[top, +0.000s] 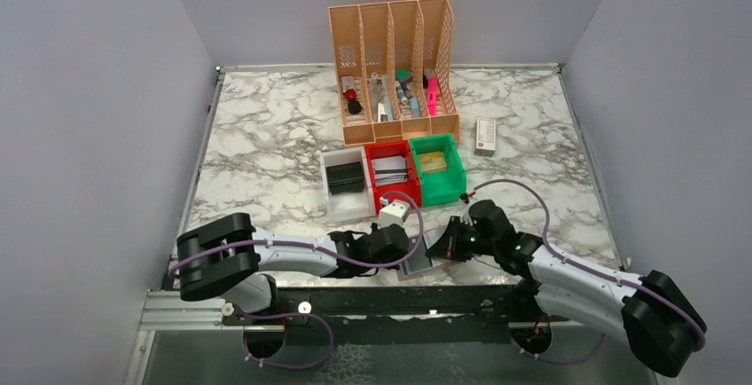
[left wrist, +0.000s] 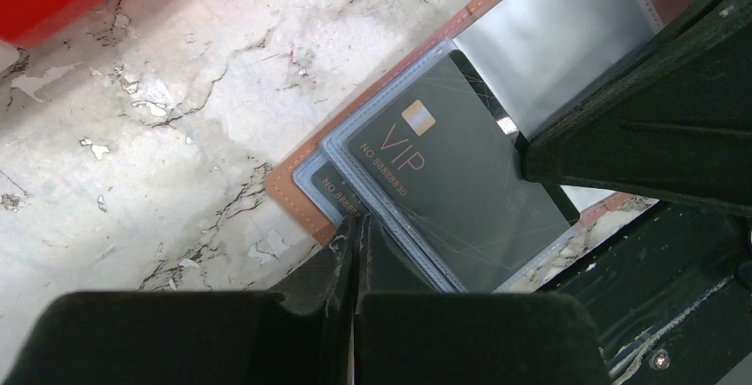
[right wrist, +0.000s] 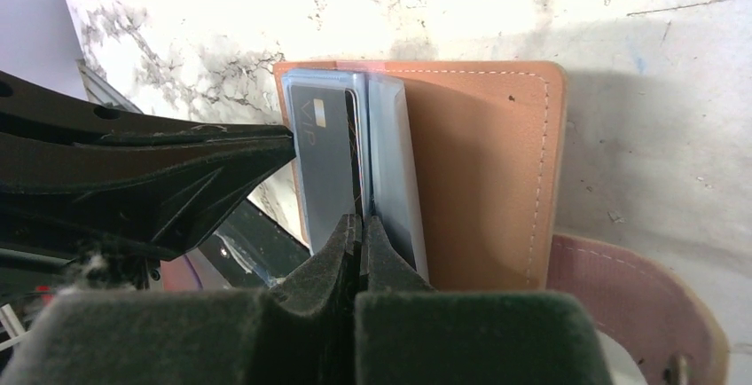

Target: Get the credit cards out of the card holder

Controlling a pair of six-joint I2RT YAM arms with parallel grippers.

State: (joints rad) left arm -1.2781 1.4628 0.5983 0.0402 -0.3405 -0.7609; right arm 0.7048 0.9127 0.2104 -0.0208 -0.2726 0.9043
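The tan-brown card holder (top: 417,267) lies open at the table's near edge, between both grippers. Its brown border (left wrist: 288,185) frames clear plastic sleeves. A dark credit card marked VIP (left wrist: 443,172) sits in the top sleeve, and a second dark card (left wrist: 330,183) peeks out beneath it. My left gripper (left wrist: 357,223) is shut on the sleeve corner by the holder's border. My right gripper (right wrist: 362,223) is shut on the thin edge of the VIP card (right wrist: 324,154), whose page stands raised off the tan inside (right wrist: 479,172). The left gripper's fingers (right wrist: 195,168) reach in from the left.
White (top: 346,188), red (top: 390,172) and green (top: 437,168) bins stand just beyond the holder, with an orange file organizer (top: 395,66) behind them. A small white box (top: 485,135) lies at the right. A black frame rail (top: 390,301) runs along the near edge.
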